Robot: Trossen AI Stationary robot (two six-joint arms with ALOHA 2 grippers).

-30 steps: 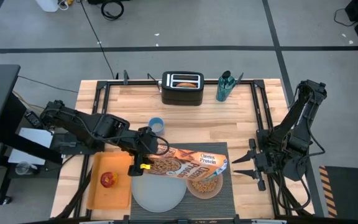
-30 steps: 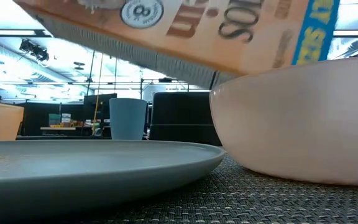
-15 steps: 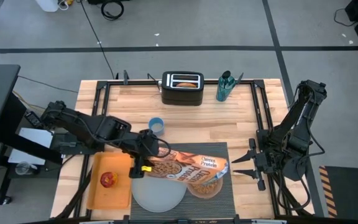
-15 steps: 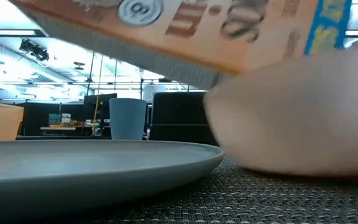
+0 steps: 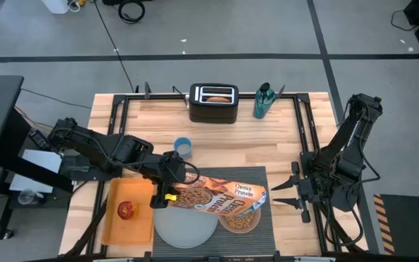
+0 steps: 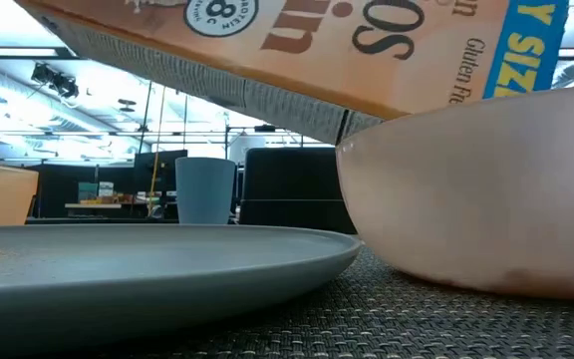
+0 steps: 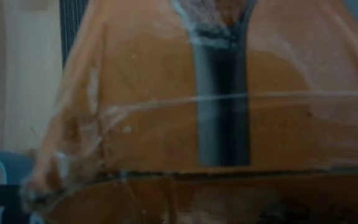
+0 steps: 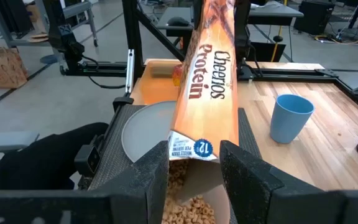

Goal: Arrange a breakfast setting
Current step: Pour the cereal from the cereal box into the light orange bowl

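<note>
My left gripper (image 5: 172, 183) is shut on the orange cereal box (image 5: 220, 194), which lies slanted above the dark grey placemat (image 5: 262, 175). The box's open end (image 8: 193, 147) hangs over the pink bowl (image 5: 240, 217), which has cereal in it (image 8: 185, 202). The pale grey plate (image 5: 185, 227) sits on the mat left of the bowl. The red apple (image 5: 127, 211) lies on an orange board (image 5: 122, 229). My right gripper (image 5: 278, 195) is open and empty at the mat's right edge, facing the box. No spoon shows. My left gripper holds the cereal box by its closed end (image 5: 180, 186), coming steeply down from the table's left and along the box. The box fills the left wrist view (image 7: 216, 124) and hides the fingers. The box is lifted clear and tilted, its open end down over the bowl.
A small blue cup (image 5: 183, 147) stands on the wood behind the mat. A black toaster (image 5: 213, 103) with something brown in one slot and a teal bottle (image 5: 262, 102) stand at the far edge. Bare wood lies between them and the mat.
My left gripper has rocked the cereal box over the bowl. The box's open end has shifted a little and the box has turned slightly about its length. The bowl blurred for a moment in the low view and stands where it was.
</note>
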